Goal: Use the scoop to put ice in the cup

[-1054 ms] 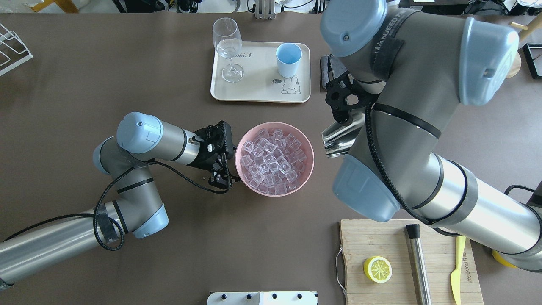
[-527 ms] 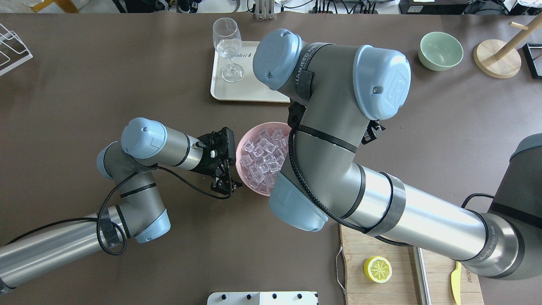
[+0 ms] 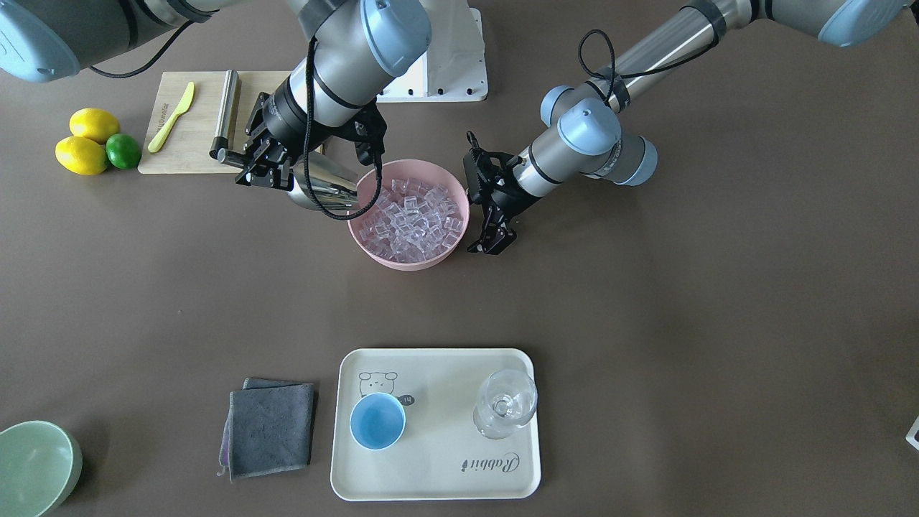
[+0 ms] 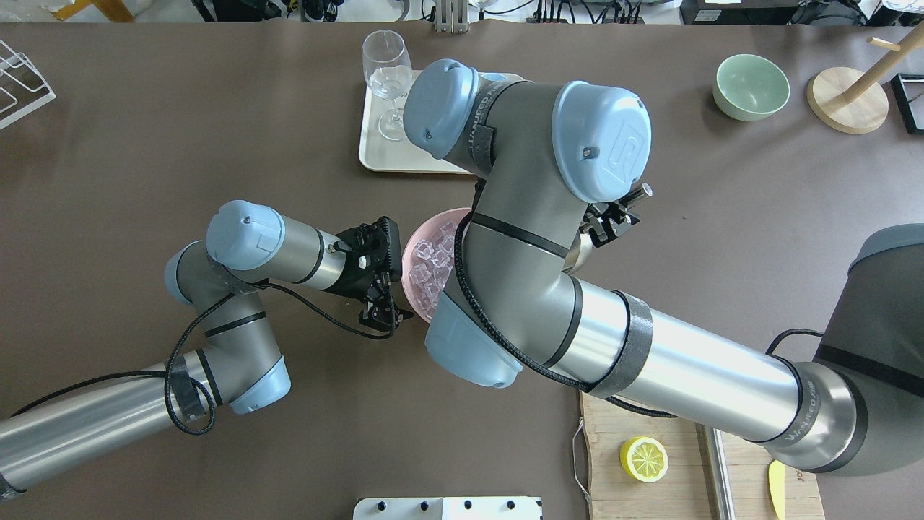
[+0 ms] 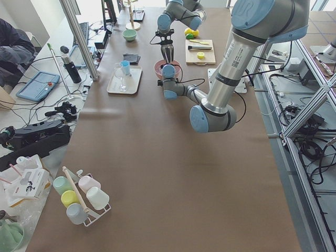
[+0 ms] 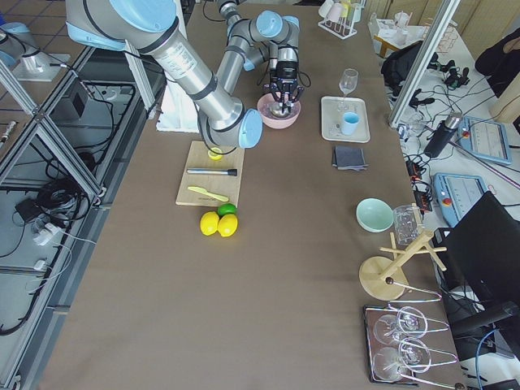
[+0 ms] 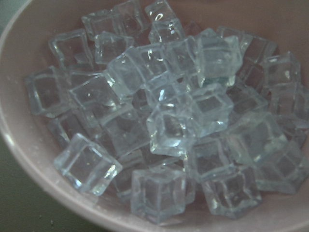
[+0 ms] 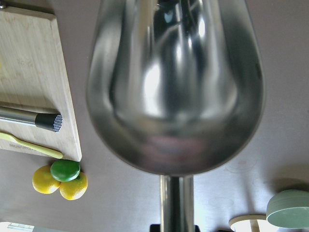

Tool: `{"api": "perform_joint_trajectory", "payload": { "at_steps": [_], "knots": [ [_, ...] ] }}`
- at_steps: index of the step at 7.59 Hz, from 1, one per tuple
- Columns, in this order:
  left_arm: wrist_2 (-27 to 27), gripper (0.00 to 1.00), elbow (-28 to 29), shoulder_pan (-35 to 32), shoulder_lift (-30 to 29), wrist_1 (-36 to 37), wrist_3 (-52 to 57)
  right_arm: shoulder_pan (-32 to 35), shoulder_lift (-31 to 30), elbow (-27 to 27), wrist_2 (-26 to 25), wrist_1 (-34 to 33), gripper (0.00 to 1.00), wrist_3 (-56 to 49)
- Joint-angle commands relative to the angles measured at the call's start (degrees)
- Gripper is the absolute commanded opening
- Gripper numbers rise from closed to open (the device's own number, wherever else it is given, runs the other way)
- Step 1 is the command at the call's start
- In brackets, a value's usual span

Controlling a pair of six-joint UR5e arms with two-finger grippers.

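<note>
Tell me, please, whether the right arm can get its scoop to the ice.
Probably yes: the scoop, held in the right tool, is at the pink bowl's rim; nothing blocks the ice.

Bright, even light with soft shadows; glare streaks the scoop point(image 8: 176, 87), and the close ice point(image 7: 164, 125) looks dim, bluish.

ice point(image 7: 166, 130): clear, glassy
bowl point(image 3: 408, 264): pink
cup point(image 3: 378, 421): plain light blue
scoop point(image 8: 176, 82): mirror-bright silver
tray point(image 3: 438, 467): cream, small dark cartoon drawing and lettering
cloth point(image 3: 269, 429): dark grey
table point(image 3: 646, 323): matte brown
</note>
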Motion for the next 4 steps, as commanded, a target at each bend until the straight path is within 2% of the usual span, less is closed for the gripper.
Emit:
{"api": "perform_joint_trajectory", "payload": {
  "at_steps": [1,4],
  "knots": [
    [0.0,0.98,0.0,0.0,0.0,0.0,-0.1,-0.8,1.1,-3.2,-0.7,1.5,0.0,0.9],
    [-0.2,0.98,0.0,0.0,0.1,0.0,0.0,-0.8,3.2,-9.0,-0.7,4.4,0.0,0.9]
  ]
}}
